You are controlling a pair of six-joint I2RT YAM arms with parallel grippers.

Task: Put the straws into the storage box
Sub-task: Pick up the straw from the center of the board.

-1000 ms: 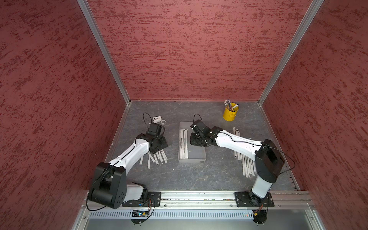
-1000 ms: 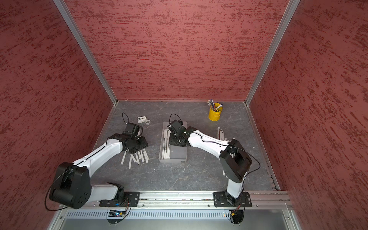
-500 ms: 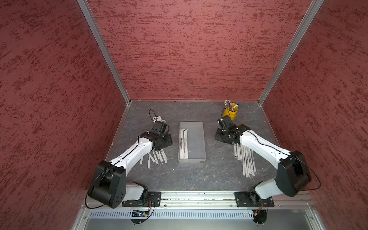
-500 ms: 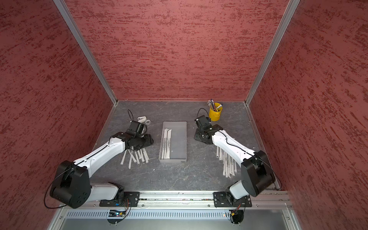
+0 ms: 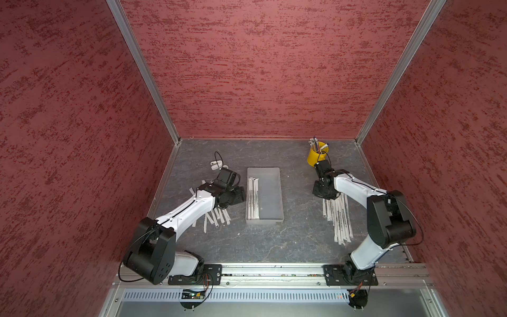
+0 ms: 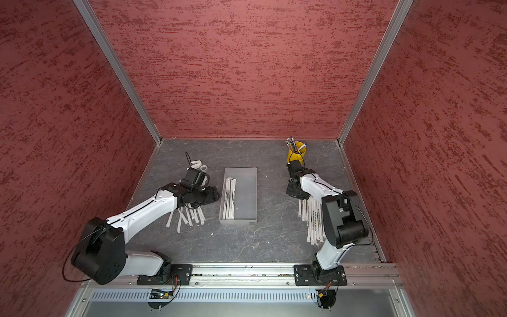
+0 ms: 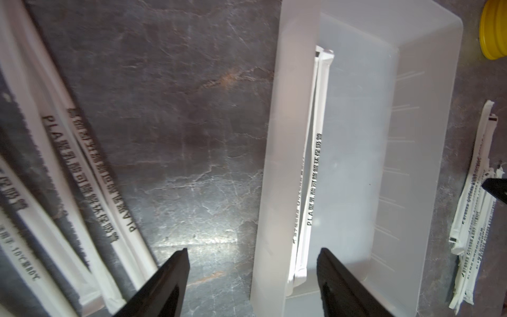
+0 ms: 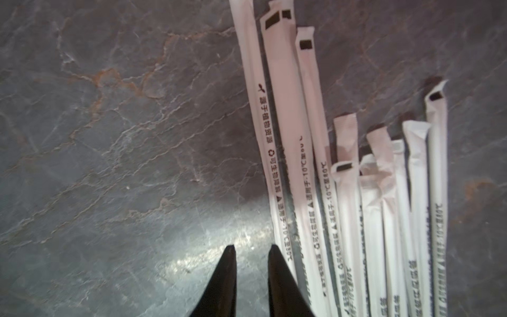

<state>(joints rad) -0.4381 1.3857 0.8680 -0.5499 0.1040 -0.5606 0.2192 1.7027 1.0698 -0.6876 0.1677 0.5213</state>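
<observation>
In the middle of a grey stone-patterned table (image 5: pixel 260 241), walled in by red panels (image 5: pixel 260 68), lies the storage box (image 5: pixel 270 197). It is a shallow translucent tray with its long sides running away from the robot's base. A few straws (image 5: pixel 253 199) lie inside it lengthwise, tight against the long wall on the robot's left. More wrapped straws lie loose on the table. A fanned left pile (image 5: pixel 216 216) sits partly under the left arm (image 5: pixel 192 208), and a longer right pile (image 5: pixel 340 219) lies on the other side of the box.

The left gripper (image 7: pixel 252 254) hangs low just beside the box's left long wall, between the left pile and the box. Its jaws stand wide apart and hold nothing. In the left wrist view, that wall shows between the two dark fingers.

The right gripper (image 8: pixel 252 248) points down at bare table beside the far end of the right pile. Its jaws are only narrowly parted, with nothing between them. I cannot tell whether the nearer finger touches the outermost straw. A yellow cup (image 5: pixel 315 159) of pens stands at the back, behind the right gripper.
</observation>
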